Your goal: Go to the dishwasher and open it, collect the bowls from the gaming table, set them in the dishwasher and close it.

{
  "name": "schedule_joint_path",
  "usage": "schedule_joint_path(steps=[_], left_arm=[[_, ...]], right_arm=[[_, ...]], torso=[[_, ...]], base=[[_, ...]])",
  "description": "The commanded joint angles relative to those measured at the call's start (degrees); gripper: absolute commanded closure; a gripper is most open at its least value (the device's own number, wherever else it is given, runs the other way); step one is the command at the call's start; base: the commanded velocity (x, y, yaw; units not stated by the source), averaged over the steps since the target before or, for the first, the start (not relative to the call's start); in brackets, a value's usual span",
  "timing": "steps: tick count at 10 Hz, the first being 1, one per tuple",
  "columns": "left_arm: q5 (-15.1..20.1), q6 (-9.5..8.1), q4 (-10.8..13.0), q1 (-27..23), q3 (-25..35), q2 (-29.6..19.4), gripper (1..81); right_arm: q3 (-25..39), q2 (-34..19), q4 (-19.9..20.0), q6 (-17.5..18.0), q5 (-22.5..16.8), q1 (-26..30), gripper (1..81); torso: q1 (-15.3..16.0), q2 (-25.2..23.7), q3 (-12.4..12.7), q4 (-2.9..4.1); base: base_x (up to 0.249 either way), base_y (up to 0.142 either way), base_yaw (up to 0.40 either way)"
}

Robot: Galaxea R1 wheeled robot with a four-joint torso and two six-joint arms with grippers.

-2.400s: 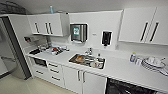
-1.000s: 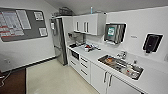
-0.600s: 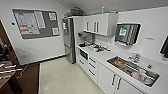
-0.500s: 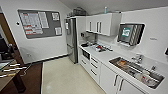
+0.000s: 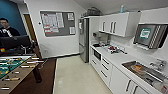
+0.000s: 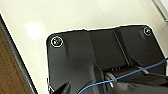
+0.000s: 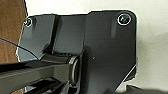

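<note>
I see no stainless dishwasher front, no white-topped gaming table and no bowl that I can be sure of. A white kitchen run (image 5: 107,72) with drawers lines the right side, ending at a tall steel fridge (image 5: 83,40). A blurred orange-brown round thing (image 5: 137,68) lies in the sink (image 5: 150,75); what it is I cannot tell. In the left wrist view my arm's dark plate (image 6: 100,57) hangs over pale floor. The right wrist view has its own dark plate (image 7: 100,50) over pale floor beside brown flooring (image 7: 11,30).
A green-field foosball table (image 5: 15,72) with rods stands at the near left on dark brown floor. A person (image 5: 7,30) sits behind a monitor at the far left. A pale floor lane (image 5: 75,77) runs between table and cabinets toward a noticeboard wall (image 5: 57,23).
The camera has swung left: the sink and counter slid to the right edge, and the noticeboard, foosball table and person came into view.
</note>
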Motion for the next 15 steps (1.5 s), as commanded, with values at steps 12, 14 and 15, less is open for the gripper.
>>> schedule_joint_path(steps=[12,14,15], left_arm=[[2.91,0.2,0.59,-2.83,-0.34,-0.21,1.0],[2.91,0.2,0.59,-2.74,-0.25,-0.39,1.0],[2.91,0.19,0.59,-2.74,-0.34,-0.3,1.0]], right_arm=[[-0.1,0.24,-0.46,-0.29,-3.04,2.86,1.0],[-0.1,0.33,-0.46,-0.29,-3.04,2.86,1.0],[-0.19,0.24,-0.46,-0.29,-3.04,2.77,1.0]], torso=[[0.02,0.0,0.0,0.0],[0.0,0.0,0.0,0.0],[0.0,0.0,0.0,0.0]], base=[[0.0,0.0,0.358],[0.0,0.0,0.358],[0.0,0.0,0.358]])
